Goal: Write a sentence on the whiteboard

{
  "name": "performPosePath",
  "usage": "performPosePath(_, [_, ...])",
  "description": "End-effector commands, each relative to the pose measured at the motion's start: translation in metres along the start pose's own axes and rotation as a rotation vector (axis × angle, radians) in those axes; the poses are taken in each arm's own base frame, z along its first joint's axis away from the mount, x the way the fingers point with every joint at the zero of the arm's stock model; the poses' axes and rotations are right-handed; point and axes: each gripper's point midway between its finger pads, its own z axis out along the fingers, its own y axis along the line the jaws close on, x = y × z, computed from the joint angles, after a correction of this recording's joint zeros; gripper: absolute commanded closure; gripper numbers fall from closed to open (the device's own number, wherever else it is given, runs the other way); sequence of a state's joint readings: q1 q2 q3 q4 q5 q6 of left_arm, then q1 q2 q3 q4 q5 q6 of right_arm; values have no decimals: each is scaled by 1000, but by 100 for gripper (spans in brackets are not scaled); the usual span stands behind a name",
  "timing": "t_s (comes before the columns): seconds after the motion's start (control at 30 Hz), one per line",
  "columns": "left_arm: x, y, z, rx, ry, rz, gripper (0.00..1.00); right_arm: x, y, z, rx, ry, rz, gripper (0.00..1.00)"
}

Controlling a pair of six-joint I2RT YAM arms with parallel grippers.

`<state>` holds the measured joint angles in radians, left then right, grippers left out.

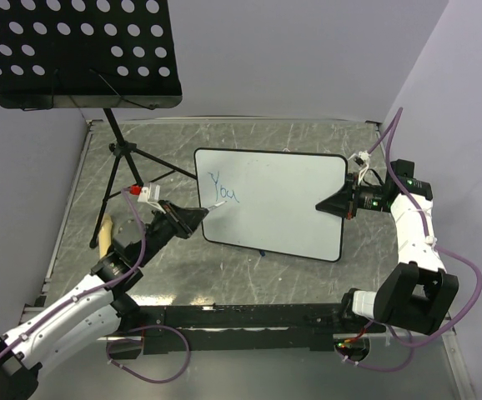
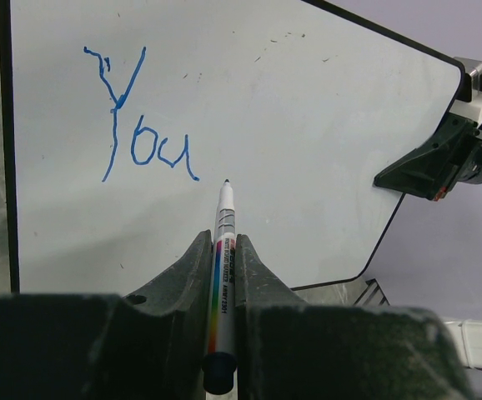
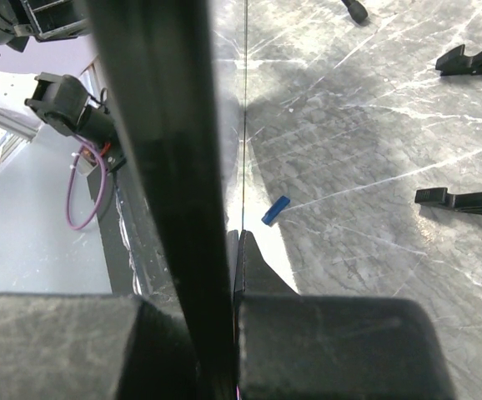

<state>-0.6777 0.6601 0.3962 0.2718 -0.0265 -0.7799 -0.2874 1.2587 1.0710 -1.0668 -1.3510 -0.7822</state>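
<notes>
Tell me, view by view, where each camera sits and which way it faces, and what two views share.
Top external: above and behind the arms, looking down at the whiteboard and table; both arms show.
Left wrist: on the left arm, facing the board's face; left gripper shut on the marker.
Right wrist: on the right arm, looking along the board's edge; right gripper clamps it.
Shared: top and left wrist both show the blue "You".

1 white glossy rect. whiteboard (image 1: 283,204) w/ black frame; 1 blue handwritten word (image 2: 141,125); 1 white rainbow-striped marker pen (image 2: 225,210); 1 black perforated music-stand tray (image 1: 74,50); 2 black pincers: left pincer (image 2: 224,240), right pincer (image 1: 321,204); 1 small blue cap (image 3: 276,210).
</notes>
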Motion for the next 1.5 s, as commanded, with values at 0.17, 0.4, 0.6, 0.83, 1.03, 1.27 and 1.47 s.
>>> performPosePath(0.17, [-8, -6, -7, 31, -45, -12, 99, -37, 34, 0, -171, -167, -70, 100])
performPosePath(0.4, [-7, -6, -7, 37, -45, -16, 99, -37, 33, 0, -170, -168, -69, 100])
performPosePath(0.6, [-6, -5, -8, 36, -43, -19, 99, -37, 34, 0, -172, -167, -73, 100])
performPosePath(0.83, [-1, -2, -11, 37, -43, -38, 99, -37, 34, 0, -171, -167, -72, 100])
performPosePath(1.03, [-3, -3, -12, 43, -52, -43, 99, -37, 33, 0, -171, -167, -69, 100])
performPosePath(1.27, [-3, -4, -13, 50, -54, -44, 99, -36, 33, 1, -171, -165, -70, 100])
performPosePath(1.47, [-6, -13, -13, 95, -65, -63, 99, -37, 33, 0, -171, -167, -70, 100])
